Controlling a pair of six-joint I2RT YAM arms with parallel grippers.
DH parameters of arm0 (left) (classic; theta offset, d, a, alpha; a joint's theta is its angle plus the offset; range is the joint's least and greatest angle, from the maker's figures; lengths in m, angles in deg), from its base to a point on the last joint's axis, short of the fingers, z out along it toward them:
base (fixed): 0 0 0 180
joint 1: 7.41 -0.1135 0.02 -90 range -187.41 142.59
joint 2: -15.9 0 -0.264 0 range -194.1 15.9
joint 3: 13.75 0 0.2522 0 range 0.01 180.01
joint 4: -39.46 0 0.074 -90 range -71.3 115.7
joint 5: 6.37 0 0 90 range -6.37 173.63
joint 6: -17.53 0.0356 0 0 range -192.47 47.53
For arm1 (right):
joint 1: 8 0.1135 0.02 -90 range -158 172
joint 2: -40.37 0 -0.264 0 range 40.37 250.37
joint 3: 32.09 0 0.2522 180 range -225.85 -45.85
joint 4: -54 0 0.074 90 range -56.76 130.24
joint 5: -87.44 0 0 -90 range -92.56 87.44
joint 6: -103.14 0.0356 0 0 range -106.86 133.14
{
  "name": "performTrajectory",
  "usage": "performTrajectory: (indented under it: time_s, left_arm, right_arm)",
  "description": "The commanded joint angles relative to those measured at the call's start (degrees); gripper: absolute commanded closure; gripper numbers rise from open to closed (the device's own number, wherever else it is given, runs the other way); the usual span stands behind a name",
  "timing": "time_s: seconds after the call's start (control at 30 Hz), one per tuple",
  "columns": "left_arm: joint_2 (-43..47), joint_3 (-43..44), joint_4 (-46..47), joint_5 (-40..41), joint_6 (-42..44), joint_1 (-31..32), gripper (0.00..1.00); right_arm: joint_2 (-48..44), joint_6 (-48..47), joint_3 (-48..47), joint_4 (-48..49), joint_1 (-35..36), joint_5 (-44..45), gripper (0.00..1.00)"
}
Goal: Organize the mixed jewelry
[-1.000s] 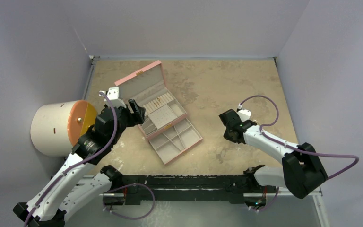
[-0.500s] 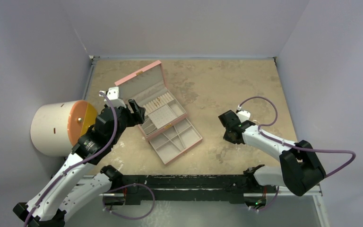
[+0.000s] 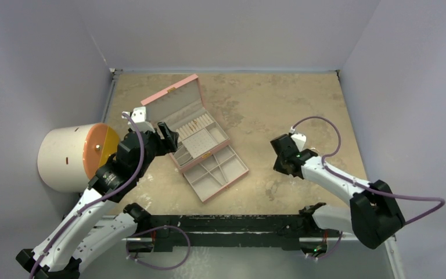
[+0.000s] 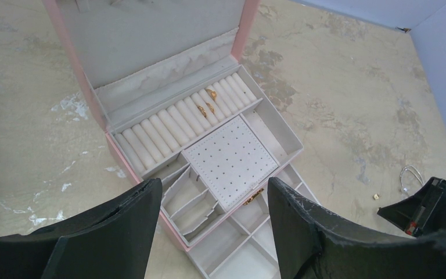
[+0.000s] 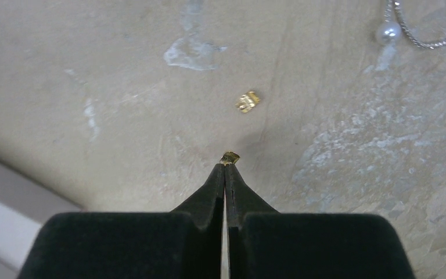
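In the right wrist view my right gripper (image 5: 225, 165) is shut low over the table, its fingertips pinching a tiny gold piece (image 5: 230, 157). A second gold piece (image 5: 247, 102) lies loose on the table just beyond. A thin silver chain with a pearl (image 5: 388, 33) lies further off at the upper right. My left gripper (image 4: 213, 192) hovers open and empty above the open pink jewelry box (image 4: 64, 46). Gold rings (image 4: 206, 107) sit in the box's roll rows. In the top view the right gripper (image 3: 280, 156) is right of the box (image 3: 168, 93).
A white cylinder with an orange face (image 3: 72, 157) stands against the left wall beside my left arm. The box's lower drawer (image 3: 232, 174) is slid out toward the table's middle. Grey walls close in the table on three sides.
My right gripper has closed its fingers fully and shifted slightly on the table. The left arm and the box have not moved.
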Motion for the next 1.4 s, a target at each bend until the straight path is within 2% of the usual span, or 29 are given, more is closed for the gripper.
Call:
performTrajectory:
  time_s: [0.0,0.17,0.37,0.43,0.53,0.73,0.97,1.23,1.37]
  left_arm:
    - [0.48,0.54,2.47,-0.84,0.21,-0.27,0.33]
    - [0.57,0.19,2.9,-2.15,-0.77,-0.27,0.33]
    - [0.81,-0.27,3.74,-4.94,-2.7,-0.27,0.33]
    - [0.93,-0.89,4.94,-7.26,-4.04,-0.27,0.33]
    - [0.99,-1.6,6.42,-10.58,-6.9,-0.27,0.25]
    - [1.41,-2.2,10.61,-16.87,-11.18,-0.27,0.25]
    - [2.15,-6.51,22.3,-27.52,-18.49,-0.27,0.25]
    - [2.32,-10.27,37.89,-37.53,-26.85,-0.31,0.28]
    - [2.3,-11.83,42.65,-40.66,-29.42,-0.28,0.32]
  right_arm:
    - [-5.59,-7.69,-0.36,4.41,-0.29,-7.71,1.0]
    - [-11.47,-17.17,-0.94,12.18,-0.28,-18.5,1.0]
    - [-15.67,-23.45,-2.68,22.13,-0.26,-33.94,1.0]
    - [-16.24,-24.1,-2.86,26.88,-0.25,-39.21,1.0]
    - [-16.22,-24.28,-3.09,32.84,-0.26,-45.47,1.0]
    - [-13.69,-21.44,-4.35,46.83,-0.13,-58.21,1.0]
    - [-9.78,-17.6,-5.79,66.5,3.34,-64.94,1.0]
    - [-5.57,-17.97,-9.14,75.44,9.98,-67.58,1.0]
    - [-2.88,-14.23,-9.5,83.04,11.45,-70.59,1.0]
